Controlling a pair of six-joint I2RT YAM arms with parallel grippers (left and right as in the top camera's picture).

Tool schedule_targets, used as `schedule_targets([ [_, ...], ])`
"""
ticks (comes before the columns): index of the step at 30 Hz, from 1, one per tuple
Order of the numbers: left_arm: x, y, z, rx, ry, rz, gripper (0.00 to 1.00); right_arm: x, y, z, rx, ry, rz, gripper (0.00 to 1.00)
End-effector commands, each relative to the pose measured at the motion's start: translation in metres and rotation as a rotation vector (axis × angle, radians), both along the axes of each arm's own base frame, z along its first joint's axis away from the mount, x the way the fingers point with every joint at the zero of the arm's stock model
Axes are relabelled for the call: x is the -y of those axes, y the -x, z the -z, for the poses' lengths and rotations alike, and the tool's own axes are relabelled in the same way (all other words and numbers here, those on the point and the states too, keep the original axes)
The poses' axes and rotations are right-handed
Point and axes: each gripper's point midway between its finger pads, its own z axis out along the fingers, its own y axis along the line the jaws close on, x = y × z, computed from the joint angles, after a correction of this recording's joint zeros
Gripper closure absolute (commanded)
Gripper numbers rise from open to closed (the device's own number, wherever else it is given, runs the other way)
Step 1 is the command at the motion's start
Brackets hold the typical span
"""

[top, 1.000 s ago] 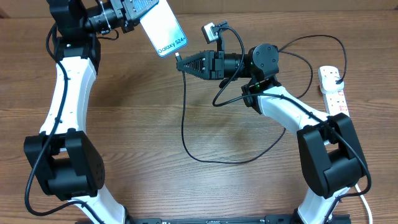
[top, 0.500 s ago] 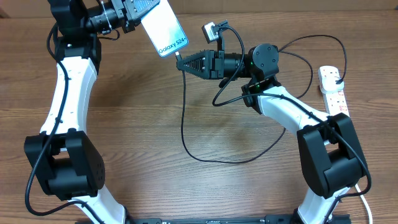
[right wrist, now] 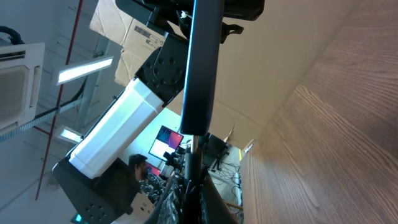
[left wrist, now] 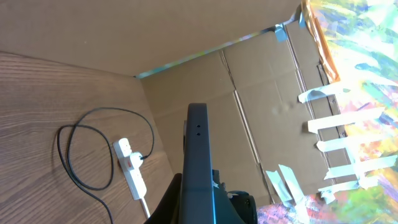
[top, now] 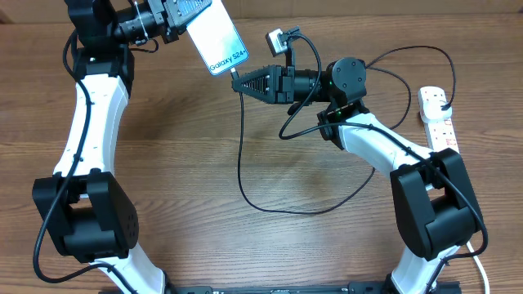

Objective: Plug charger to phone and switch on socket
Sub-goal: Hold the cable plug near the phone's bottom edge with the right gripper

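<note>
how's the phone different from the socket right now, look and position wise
The phone is held tilted off the table by the left gripper; the socket lies flat on it. The phone shows a light blue screen with dark edges; the socket is white with red marks. The charger is plugged into the socket; whether its tip is in the phone is unclear. Both are slim rectangles.

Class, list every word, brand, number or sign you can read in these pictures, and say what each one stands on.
"Galaxy S24+": on the screen of the phone, near its lower end, overhead view.
Label on the cardboard box, right wrist view: too blurred to read.
Markings on the socket: too small to read.
The charger: no print visible.
</note>
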Motion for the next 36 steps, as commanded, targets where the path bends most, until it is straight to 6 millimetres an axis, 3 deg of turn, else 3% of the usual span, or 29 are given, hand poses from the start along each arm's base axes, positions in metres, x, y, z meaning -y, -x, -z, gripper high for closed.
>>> schedule_targets([
  [1, 0.008, 0.006, -0.007, 0.015, 0.001, 0.033, 0.95, 0.0, -0.004, -0.009, 0.021, -0.02, 0.024, 0.96],
  [13, 0.007, 0.006, -0.007, 0.021, -0.001, 0.027, 0.96, 0.0, -0.003, -0.011, 0.032, -0.027, 0.022, 0.96],
  [24, -0.024, -0.006, -0.02, 0.033, 0.029, -0.066, 0.96, 0.003, -0.008, -0.01, 0.047, -0.03, 0.046, 0.96],
  [36, -0.027, -0.005, -0.021, 0.051, 0.023, -0.064, 0.96, -0.002, -0.024, 0.025, 0.013, -0.01, 0.061, 0.96],
])
